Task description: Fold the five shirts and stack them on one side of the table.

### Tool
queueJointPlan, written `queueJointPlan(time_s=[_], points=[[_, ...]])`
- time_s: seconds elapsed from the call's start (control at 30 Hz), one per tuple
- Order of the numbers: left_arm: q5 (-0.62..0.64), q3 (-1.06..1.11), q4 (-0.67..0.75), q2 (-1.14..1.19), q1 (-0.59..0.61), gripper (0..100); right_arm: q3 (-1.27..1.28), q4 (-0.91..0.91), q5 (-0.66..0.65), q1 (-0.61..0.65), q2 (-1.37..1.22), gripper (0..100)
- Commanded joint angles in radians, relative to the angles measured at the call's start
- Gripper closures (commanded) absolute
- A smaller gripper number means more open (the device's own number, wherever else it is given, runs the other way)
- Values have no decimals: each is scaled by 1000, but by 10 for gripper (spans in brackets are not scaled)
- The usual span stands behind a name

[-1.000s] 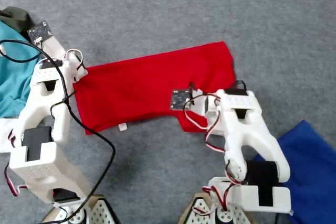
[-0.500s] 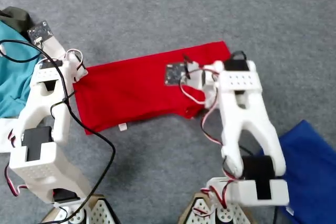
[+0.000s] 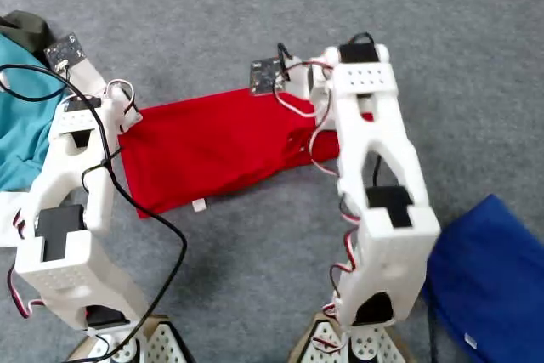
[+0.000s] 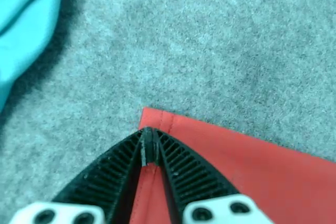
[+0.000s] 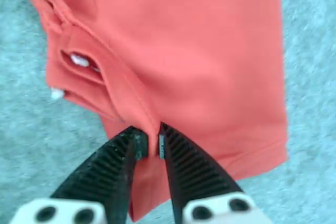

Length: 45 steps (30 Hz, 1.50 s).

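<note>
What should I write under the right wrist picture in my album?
Black fingers pinch a fold of the red shirt.

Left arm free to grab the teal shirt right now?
Probably not yet. The left gripper is shut on a corner of the red shirt. The teal shirt lies close beside it, nothing between, so after letting go it looks reachable.

The flat cloth shirt (image 3: 212, 142) is plain red, the rumpled cloth shirt (image 3: 17, 125) plain teal, and the third cloth shirt (image 3: 493, 278) plain deep blue. The felt table cover (image 3: 255, 23) is speckled grey. The moulded plastic arms (image 3: 361, 78) are white, and their ribbed fingers (image 5: 184, 166) are black.
</note>
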<state>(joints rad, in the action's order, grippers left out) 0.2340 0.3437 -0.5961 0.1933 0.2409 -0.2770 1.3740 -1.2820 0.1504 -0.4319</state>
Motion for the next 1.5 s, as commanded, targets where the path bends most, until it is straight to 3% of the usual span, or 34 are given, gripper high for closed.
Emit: queueJointPlan(time_s=[0.0,0.17,0.33,0.47,0.7,0.83,1.07,1.3,1.47], points=[[-6,-44,-2,-8,2,980,-171,44,-14,28,-70,994],[-6,-44,-2,-8,2,980,-260,44,-14,36,-151,982],[-6,-44,-2,-8,2,980,-288,37,25,35,-156,869],[-6,-44,0,-8,0,980,-315,31,49,30,-156,840],[-6,-44,0,-8,0,980,-406,170,51,27,-154,853],[-6,-44,-2,-8,0,980,-507,299,104,-15,-154,998],[-6,-44,-3,-8,0,980,-639,414,229,-124,-143,994],[-6,-44,0,-8,0,980,-364,394,390,-41,-58,994],[-6,-44,0,-8,0,980,-101,226,453,27,30,994]])
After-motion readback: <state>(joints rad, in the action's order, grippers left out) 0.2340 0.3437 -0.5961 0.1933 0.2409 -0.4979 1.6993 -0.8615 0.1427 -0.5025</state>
